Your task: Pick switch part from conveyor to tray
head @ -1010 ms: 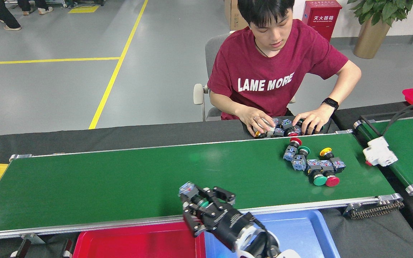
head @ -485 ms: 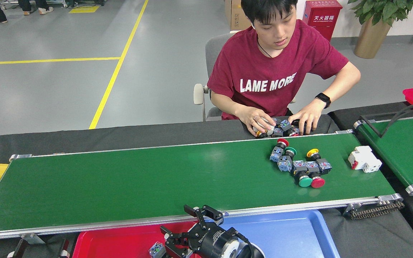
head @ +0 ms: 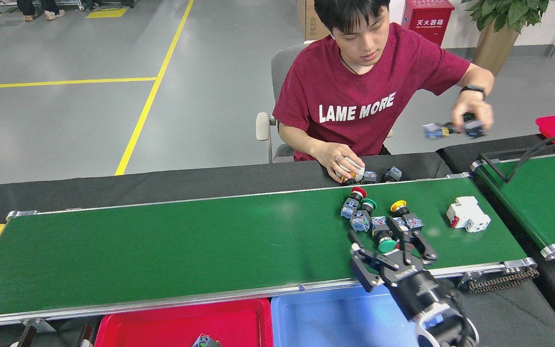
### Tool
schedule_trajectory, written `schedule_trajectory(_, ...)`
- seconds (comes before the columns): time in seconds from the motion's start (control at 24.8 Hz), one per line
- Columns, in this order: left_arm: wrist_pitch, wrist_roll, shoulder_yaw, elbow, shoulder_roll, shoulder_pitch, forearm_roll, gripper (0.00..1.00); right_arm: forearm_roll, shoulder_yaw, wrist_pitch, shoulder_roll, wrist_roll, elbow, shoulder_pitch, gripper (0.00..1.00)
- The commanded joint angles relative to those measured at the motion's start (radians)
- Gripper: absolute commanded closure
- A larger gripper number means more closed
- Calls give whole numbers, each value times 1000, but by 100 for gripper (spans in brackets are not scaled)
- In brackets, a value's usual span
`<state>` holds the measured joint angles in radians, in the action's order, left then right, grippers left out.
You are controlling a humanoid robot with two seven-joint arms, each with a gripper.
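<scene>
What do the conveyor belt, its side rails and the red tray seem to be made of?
Conveyor belt: looks like matte green rubber or PVC, with soft, dull highlights. Side rails: probably brushed aluminium, silver with a pale sheen. Red tray: likely moulded plastic, uniform glossy colour with rounded rim.

Bright, even light; raised hand (head: 473, 112) perhaps motion-blurred

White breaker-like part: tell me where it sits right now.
In the head view, the white part lies on the conveyor near its right end, just right of the cluster of push-button switches, apart from them.
</scene>
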<state>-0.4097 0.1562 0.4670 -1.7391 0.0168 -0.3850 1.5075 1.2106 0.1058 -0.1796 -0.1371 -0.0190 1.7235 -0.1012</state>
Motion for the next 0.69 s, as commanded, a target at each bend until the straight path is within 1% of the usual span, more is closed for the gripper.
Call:
schedule_trajectory(0.0, -6, 3, 4, -8, 3, -2, -1, 0, -2, -24, 0, -4, 2, 42, -51, 4)
schedule_trajectory(0.08, -6, 5, 5, -7, 3, -3, -1, 0, -2, -32, 2, -2, 4, 45, -101, 3)
schedule_trajectory(0.16, -6, 5, 5, -5, 5, -6, -1, 0, -2, -38, 2, 1, 1, 45, -123, 3)
schedule_trajectory(0.24, -6, 5, 5, -5, 6, -6, -1, 0, -2, -37, 3, 16, 1, 45, -132, 3)
schedule_trajectory(0.32, -6, 5, 2, -5, 8, -6, -1, 0, 7, -37, 25, 73, 5, 45, -127, 3)
schedule_trajectory(0.36, -6, 5, -2, -5, 8, -5, 0, 0, 27, -35, 49, 87, 10, 44, -121, 3)
schedule_trajectory(0.44, -8, 3, -7, -5, 9, 3, 0, 0, 106, -26, 121, 103, 34, 36, -87, 3)
schedule_trajectory(0.48, -8, 3, -8, -3, 9, 6, 0, 0, 150, -3, 163, 120, 60, 15, -54, 3)
schedule_trajectory(0.53, -8, 3, -8, -3, 9, 6, 0, 0, 181, 32, 192, 143, 88, -13, -20, 3)
schedule_trajectory(0.65, -8, 5, -8, 1, 9, 8, 0, 0, 231, 121, 289, 163, 146, -102, 69, 3)
